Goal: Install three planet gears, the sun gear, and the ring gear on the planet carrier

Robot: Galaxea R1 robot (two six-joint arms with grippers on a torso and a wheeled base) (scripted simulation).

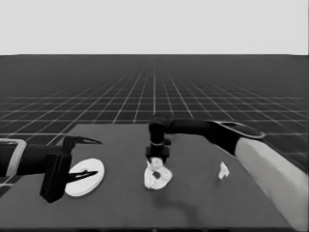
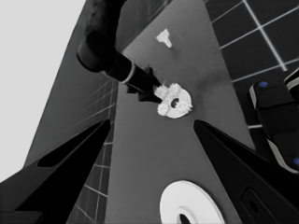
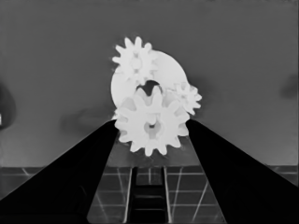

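Right pincer (image 1: pixel 157 162) at frame centre, pinching the sun gear (image 3: pixel 150 122) over the smaller round part (image 1: pixel 158 178) (three gears (image 3: pixel 136 59) already seated), larger round part (image 1: pixel 85 177) lower left under the idle, spread left pincer (image 1: pixel 86 158), thin white piece (image 1: pixel 223 170) right on the counter (image 1: pixel 193 203).

A dark counter (image 1: pixel 193 203) carries a thin white piece (image 1: pixel 223 170), lying alone toward 3 o'clock of the counter's middle in the head view, well apart from everything else; it also shows far off in the left wrist view (image 2: pixel 164 38). Beyond the counter's far edge, toward 12 o'clock, a gridded floor (image 1: pixel 120 92) runs to the horizon. Dark machinery with small blue lights (image 2: pixel 275 121) stands past the counter's edge.
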